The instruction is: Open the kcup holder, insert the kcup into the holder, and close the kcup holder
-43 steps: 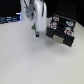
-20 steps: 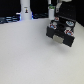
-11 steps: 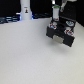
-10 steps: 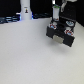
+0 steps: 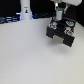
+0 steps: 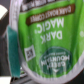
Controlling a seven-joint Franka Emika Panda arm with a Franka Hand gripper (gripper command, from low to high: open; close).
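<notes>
Hanging over the kcup holder point(image 5: 61, 33), the gripper point(image 5: 60, 11) has its fingers closed on the kcup point(image 5: 59, 8), whose green top shows as a small bright patch between them in the exterior view. In the wrist view that green lid point(image 6: 50, 42) fills nearly the whole picture, with a teal finger pad point(image 6: 12, 49) pressed against its edge, so the grip looks firm.

The holder sits on the white tabletop point(image 5: 30, 55) toward the exterior view's right, and its upper part shows separate pockets, several of them holding kcups. The cup lies directly above the holder, its axis roughly upright. I judge the coming move to be a straight descent into a free pocket, then release. The robot arm's white base column stands well apart at the back.
</notes>
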